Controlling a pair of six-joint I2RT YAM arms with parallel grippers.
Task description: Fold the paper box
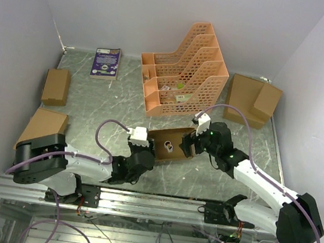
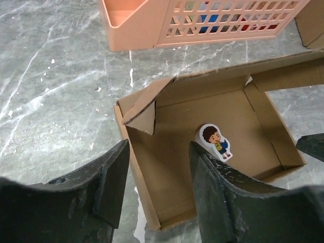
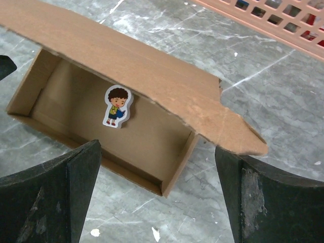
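Paper box sits before the orange file rack, walls up, lid flap open. Left gripper apart, astride one end wall. Right gripper apart, empty. Next, I judge: close lid, tuck tab.

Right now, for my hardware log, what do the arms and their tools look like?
The left arm and right arm have white links, bulky black joints and a looping purple cable each. The left tool and right tool have broad, black, scuffed fingers.
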